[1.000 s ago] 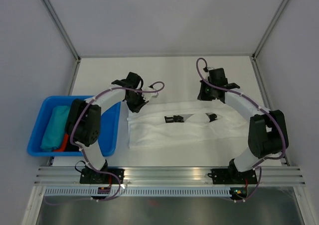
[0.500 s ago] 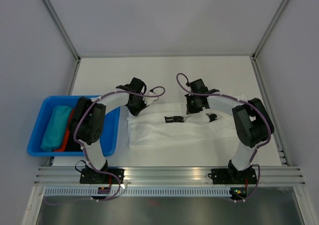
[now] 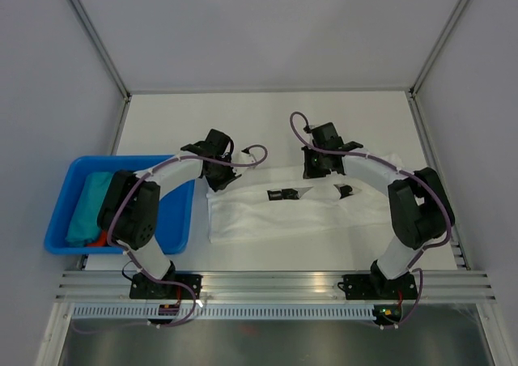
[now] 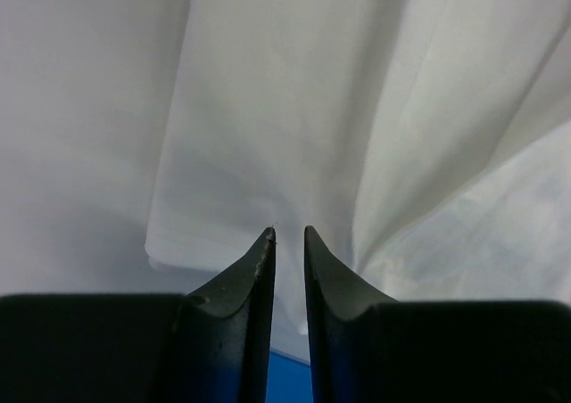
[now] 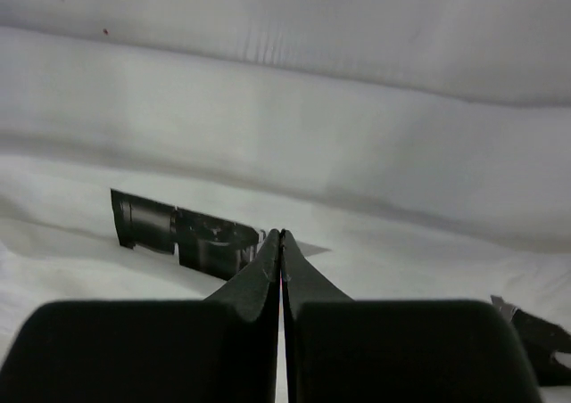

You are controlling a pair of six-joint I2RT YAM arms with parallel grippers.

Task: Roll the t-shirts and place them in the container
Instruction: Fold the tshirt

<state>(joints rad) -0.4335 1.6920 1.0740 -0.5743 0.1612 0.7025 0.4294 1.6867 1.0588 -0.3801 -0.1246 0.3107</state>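
Observation:
A white t-shirt [image 3: 283,208] with small black printed marks [image 3: 283,194] lies folded into a long band across the table. My left gripper [image 3: 217,178] is over its back left corner. In the left wrist view the left gripper [image 4: 290,235] has a narrow gap between its jaws, and a strip of the blue bin shows through the gap, with the white cloth in folds beyond the fingertips. My right gripper [image 3: 317,170] is at the shirt's back edge near the middle. In the right wrist view the right gripper [image 5: 281,235] has its jaws pressed together just above the cloth, beside a black mark [image 5: 183,234]. I see nothing between them.
A blue bin [image 3: 61,212] at the left holds teal cloth [image 3: 89,204] and something red-orange. Its right wall is close to the left gripper, and a strip of the bin [image 4: 287,381] shows between the left fingers. Grey walls enclose the table; a metal rail [image 3: 275,285] runs along the front.
The right gripper swung in from the back right to the shirt's back edge, then eased slightly back. The left gripper shifted a little forward and left. The shirt looks unmoved.

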